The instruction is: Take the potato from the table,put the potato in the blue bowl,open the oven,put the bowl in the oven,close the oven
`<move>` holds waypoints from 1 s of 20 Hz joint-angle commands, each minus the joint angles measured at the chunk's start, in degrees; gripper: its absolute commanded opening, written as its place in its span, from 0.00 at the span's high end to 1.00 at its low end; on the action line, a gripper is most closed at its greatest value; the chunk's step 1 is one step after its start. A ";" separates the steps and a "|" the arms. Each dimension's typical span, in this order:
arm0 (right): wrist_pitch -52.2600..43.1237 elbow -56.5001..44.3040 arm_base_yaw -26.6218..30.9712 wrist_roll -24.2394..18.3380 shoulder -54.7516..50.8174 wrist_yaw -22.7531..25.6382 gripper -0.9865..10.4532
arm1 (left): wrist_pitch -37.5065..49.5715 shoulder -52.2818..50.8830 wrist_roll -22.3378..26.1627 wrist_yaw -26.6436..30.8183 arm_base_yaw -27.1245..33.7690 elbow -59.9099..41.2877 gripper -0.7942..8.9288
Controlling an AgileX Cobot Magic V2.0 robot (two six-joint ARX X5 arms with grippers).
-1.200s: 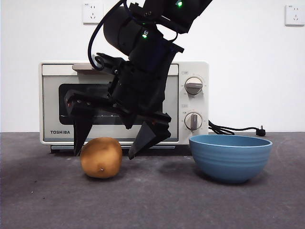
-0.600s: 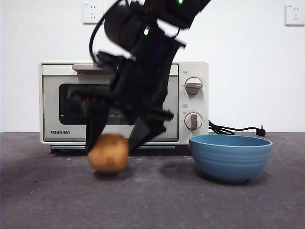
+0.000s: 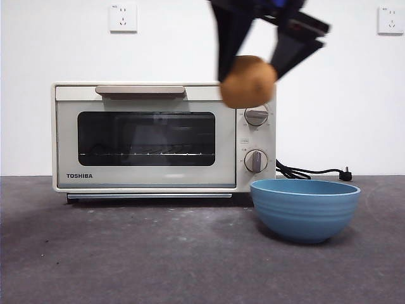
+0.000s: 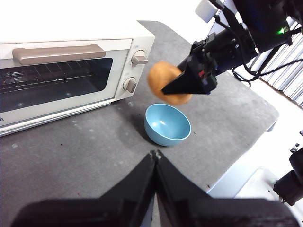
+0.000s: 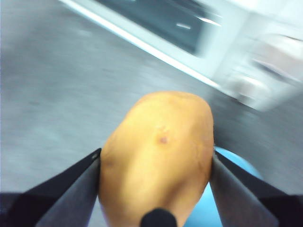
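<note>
High in the front view, my right gripper (image 3: 250, 63) is shut on the tan potato (image 3: 248, 82), holding it in front of the oven's knobs, above and a little left of the blue bowl (image 3: 305, 209). The right wrist view shows the potato (image 5: 158, 151) filling the space between both jaws, with a sliver of the blue bowl (image 5: 236, 166) beneath. From the left wrist view, the potato (image 4: 163, 81) hangs above the blue bowl (image 4: 167, 124). My left gripper (image 4: 154, 156) is shut and empty, held high over the table (image 4: 71, 146). The cream oven (image 3: 161, 136) has its door closed.
A black cord (image 3: 310, 171) trails from the oven to the right behind the bowl. The table's edge (image 4: 251, 132) runs past the bowl in the left wrist view. Wall sockets (image 3: 123, 17) sit high on the white wall.
My right gripper closed on the potato, lifted it off the table and carried it up and to the right, towards the bowl. The bowl and oven stayed put.
</note>
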State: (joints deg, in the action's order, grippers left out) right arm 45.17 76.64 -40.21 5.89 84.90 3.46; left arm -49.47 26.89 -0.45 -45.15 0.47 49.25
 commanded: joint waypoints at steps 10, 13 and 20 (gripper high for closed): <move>-14.34 -20.39 7.32 -1.25 0.17 -0.81 0.92 | 0.04 -0.07 0.72 0.13 -0.17 0.00 0.93; -18.47 -23.91 8.28 -1.20 0.33 -3.69 0.92 | 0.04 -0.07 0.70 0.13 -0.17 0.00 0.93; -21.24 -25.83 8.35 -1.25 3.06 -3.56 0.92 | -0.02 -0.07 0.70 0.11 -0.17 0.00 0.93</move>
State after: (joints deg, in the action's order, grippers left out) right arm 24.12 51.57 -31.86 4.89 87.18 -0.01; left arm -49.50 26.89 -0.45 -45.15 0.45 49.25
